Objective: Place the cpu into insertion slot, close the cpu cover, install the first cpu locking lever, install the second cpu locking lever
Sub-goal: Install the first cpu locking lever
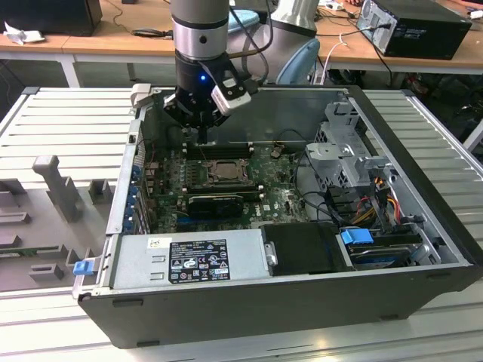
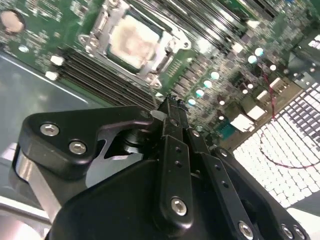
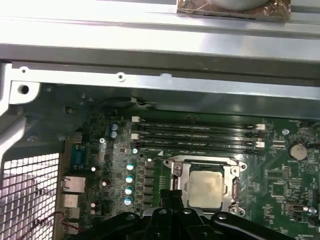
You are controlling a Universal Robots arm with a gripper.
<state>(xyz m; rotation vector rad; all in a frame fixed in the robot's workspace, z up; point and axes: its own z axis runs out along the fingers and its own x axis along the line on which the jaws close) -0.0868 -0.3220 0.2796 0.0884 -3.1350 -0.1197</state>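
On the exterior view's left, grey plastic fixtures (image 1: 53,188) are set on the ribbed metal counter (image 1: 68,121). Beside them lies the open dark computer case (image 1: 302,302). A blue latch (image 1: 81,265) is seen at its near corner, and a silvery box-shaped power supply (image 1: 189,260) runs along its near wall.

Toward the middle, the green motherboard (image 1: 279,200) is laid flat in the case. The long black memory slots (image 3: 195,135) are ranged beside the insertion slot (image 1: 223,181). The cpu (image 3: 204,187) is seated in that slot, its pale beige face turned up. The thin silver-grey cpu cover (image 3: 200,162) is seen lying as a frame around it, the chip showing through its square window. Whether the locking levers are latched cannot be told.

The arm is brought straight down from above, its grey wrist upright. The black end effector (image 1: 202,138) is held over the memory slots, close to the slot and apart from it. In the second wrist view its fingers (image 2: 172,120) are seen pressed together with nothing between them.

On the exterior view's right, a perforated metal drive cage (image 1: 347,151), a blue tab (image 1: 356,236) and coloured cables (image 1: 377,200) are packed against the case wall.
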